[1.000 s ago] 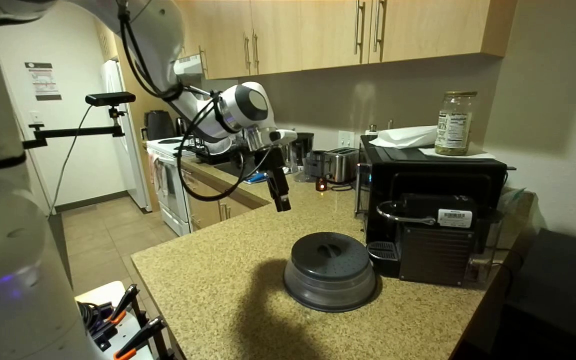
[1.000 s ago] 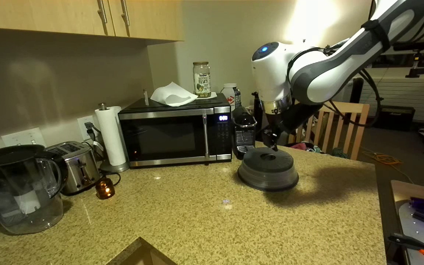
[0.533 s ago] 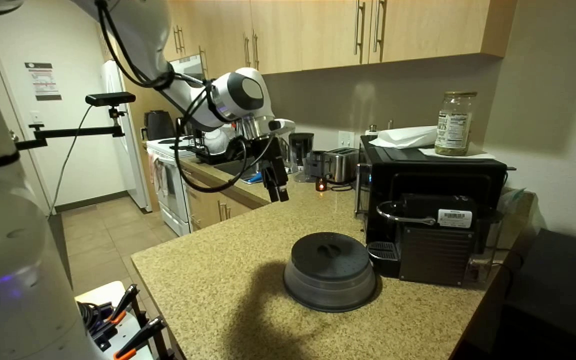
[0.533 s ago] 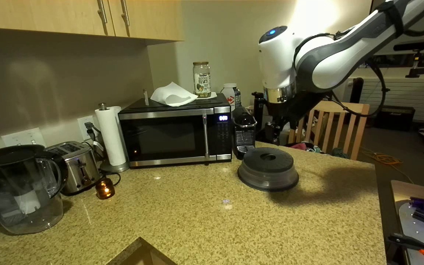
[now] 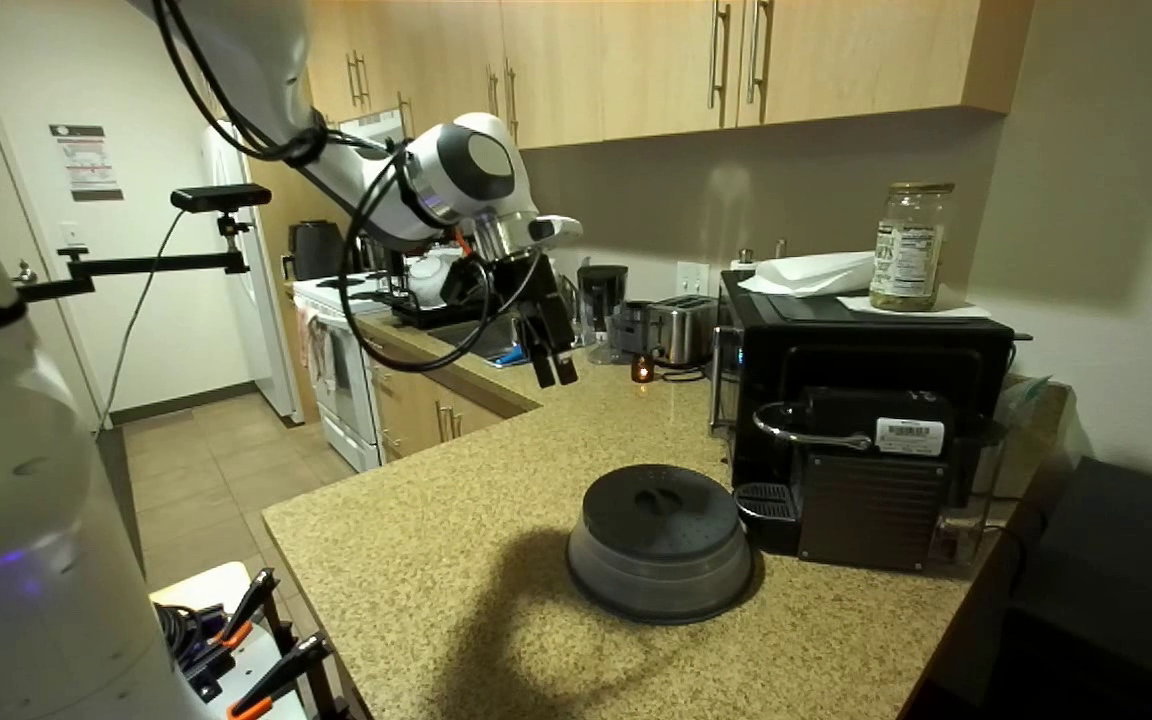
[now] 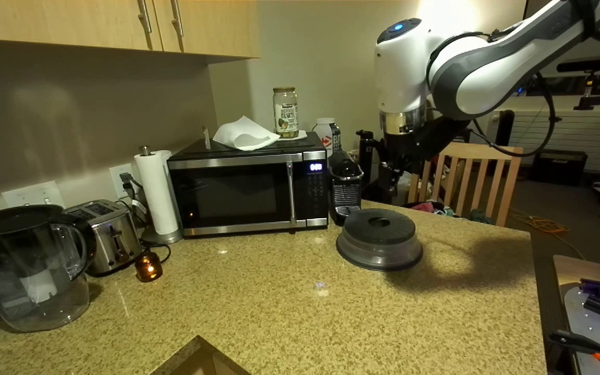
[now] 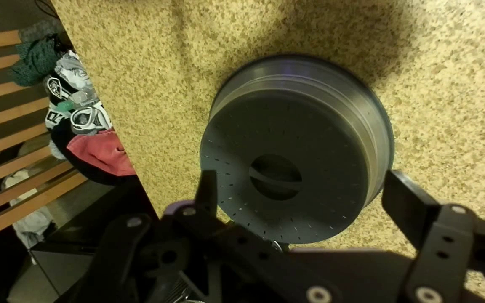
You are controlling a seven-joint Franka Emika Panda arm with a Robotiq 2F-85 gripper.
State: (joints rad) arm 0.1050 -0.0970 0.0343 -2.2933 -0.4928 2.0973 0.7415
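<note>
A round dark grey domed cover [image 5: 661,570] with a translucent ribbed side and a recessed grip in its top rests on the speckled counter [image 5: 416,530]. It shows in both exterior views and, from above, in the wrist view, where the cover [image 7: 310,126] fills the middle. My gripper [image 5: 556,378] hangs in the air above the counter, apart from the cover. In the wrist view the gripper [image 7: 299,174] stands open with its fingers wide apart and nothing held between them. The lower part of that view is hidden by the gripper's own body.
Close by the cover stands a black coffee machine [image 5: 871,480], beside a microwave [image 6: 248,192] with a glass jar [image 6: 285,112] and white paper [image 6: 245,134] on top. A toaster [image 6: 110,234], pitcher [image 6: 24,271] and small candle [image 6: 149,266] line the wall. A chair [image 6: 479,177] stands beyond the edge.
My gripper has risen away from the cover, drawing almost straight up in both exterior views. The cover has stayed put.
</note>
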